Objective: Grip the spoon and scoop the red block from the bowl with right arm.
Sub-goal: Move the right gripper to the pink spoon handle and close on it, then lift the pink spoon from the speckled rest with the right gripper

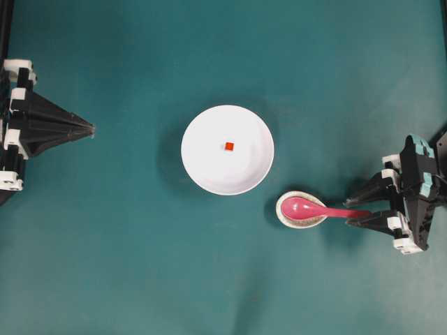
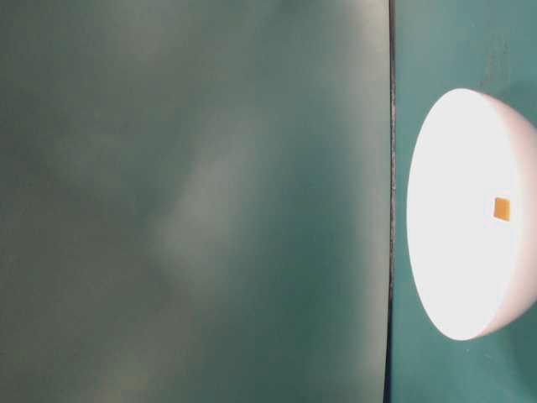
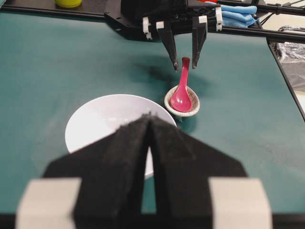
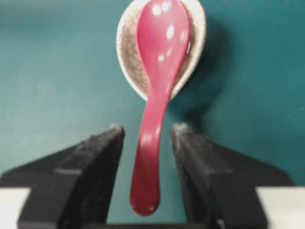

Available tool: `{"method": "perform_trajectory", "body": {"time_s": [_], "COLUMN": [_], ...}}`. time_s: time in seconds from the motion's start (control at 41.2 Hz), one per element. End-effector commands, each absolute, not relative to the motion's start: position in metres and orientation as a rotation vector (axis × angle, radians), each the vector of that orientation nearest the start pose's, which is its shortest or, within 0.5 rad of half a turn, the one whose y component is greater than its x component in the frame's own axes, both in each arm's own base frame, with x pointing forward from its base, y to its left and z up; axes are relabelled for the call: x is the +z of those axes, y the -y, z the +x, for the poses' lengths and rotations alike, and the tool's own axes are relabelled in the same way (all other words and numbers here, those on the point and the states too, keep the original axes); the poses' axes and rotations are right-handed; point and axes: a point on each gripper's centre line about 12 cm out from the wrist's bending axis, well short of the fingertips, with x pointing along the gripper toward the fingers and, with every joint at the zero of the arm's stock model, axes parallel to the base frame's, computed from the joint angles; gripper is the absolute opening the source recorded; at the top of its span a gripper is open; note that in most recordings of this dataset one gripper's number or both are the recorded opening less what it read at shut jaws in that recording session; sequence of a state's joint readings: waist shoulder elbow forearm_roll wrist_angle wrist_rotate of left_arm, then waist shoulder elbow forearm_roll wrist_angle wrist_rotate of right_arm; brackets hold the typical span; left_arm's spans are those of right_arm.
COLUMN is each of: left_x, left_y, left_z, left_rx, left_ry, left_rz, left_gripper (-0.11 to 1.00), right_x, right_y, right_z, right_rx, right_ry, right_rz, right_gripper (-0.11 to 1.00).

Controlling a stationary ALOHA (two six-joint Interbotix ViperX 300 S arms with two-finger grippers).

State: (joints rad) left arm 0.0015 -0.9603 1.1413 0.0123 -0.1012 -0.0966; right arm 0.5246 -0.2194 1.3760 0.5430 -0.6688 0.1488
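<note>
The pink spoon [image 1: 312,209] lies with its scoop in a small crackle dish [image 1: 285,216] and its handle pointing right. My right gripper [image 1: 359,207] is open, one finger on each side of the handle end [image 4: 146,191], with a gap on both sides. The white bowl [image 1: 209,171] stands in the middle with the red block [image 1: 229,146] inside; the bowl [image 2: 453,252] and block [image 2: 502,208] also show at table level. My left gripper [image 1: 91,128] rests shut at the far left, away from the bowl. The spoon [image 3: 181,93], bowl [image 3: 95,124] and left gripper [image 3: 150,117] appear in the left wrist view.
The crackle dish [image 4: 128,62] sits just right of and below the bowl on the teal mat. Beyond the mat's far edge lie a blue cloth [image 3: 238,10] and a yellow object [image 3: 67,3].
</note>
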Motion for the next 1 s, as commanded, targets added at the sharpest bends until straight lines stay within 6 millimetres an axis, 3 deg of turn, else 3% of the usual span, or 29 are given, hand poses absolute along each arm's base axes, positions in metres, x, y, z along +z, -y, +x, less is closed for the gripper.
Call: {"method": "perform_trajectory", "body": {"time_s": [0.0, 0.486, 0.971], "left_x": [0.2935, 0.2901, 0.2896], "left_y": [-0.0002, -0.0002, -0.0005], "left_z": [0.2041, 0.2039, 0.2038], "left_rx": [0.003, 0.005, 0.007], "left_ry": [-0.066, -0.095, -0.100], "left_rz": [-0.084, -0.086, -0.086], "left_gripper": [0.00, 0.00, 0.00], "right_x": [0.0998, 0.0949, 0.0968], "right_y": [-0.0744, -0.0668, -0.0660], "right_z": [0.2014, 0.1933, 0.1946], "right_rx": [0.045, 0.036, 0.045], "right_ry": [-0.537, -0.523, -0.501], "right_rz": [0.339, 0.297, 0.250], "right_gripper": [0.51, 0.50, 0.38]}}
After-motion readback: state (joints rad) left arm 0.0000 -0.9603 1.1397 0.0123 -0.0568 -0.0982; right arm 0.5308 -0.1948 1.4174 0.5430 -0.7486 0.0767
